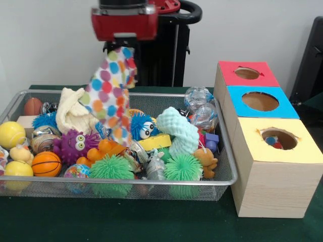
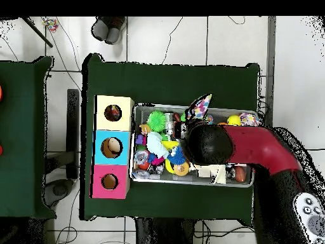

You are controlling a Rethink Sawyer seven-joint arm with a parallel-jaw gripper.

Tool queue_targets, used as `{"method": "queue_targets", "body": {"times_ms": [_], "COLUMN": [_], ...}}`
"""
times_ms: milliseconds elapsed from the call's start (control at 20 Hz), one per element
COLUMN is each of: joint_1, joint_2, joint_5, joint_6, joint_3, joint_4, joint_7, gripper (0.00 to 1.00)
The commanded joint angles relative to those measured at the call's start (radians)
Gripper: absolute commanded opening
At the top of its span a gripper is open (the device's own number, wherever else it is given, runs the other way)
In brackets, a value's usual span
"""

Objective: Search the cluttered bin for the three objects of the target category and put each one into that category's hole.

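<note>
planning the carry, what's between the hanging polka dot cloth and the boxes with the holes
In the front view, the polka dot cloth hangs from the gripper. Between it and the boxes lie a teal foam piece and clear plastic balls in the wire bin.

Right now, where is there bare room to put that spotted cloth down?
The green table is bare in front of the wire bin, and also beyond it in the overhead view. The bin is packed. The tool holds the spotted cloth above it.
</note>
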Motion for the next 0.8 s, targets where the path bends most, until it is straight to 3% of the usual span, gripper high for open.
{"method": "queue_targets", "body": {"times_ms": [50, 200, 600, 800], "joint_1": [0.158, 0.253, 0.397, 0.447], "joint_2": [0.036, 0.018, 0.010, -0.125], "joint_5": [-0.071, -0.024, 0.070, 0.130], "joint_6": [-0.105, -0.122, -0.138, -0.072], "joint_3": [-0.149, -0.184, -0.225, -0.270], "joint_4": [0.076, 0.111, 0.116, 0.172], "joint_7": [0.310, 0.354, 0.370, 0.389], "gripper": [0.00, 0.00, 0.00, 0.00]}}
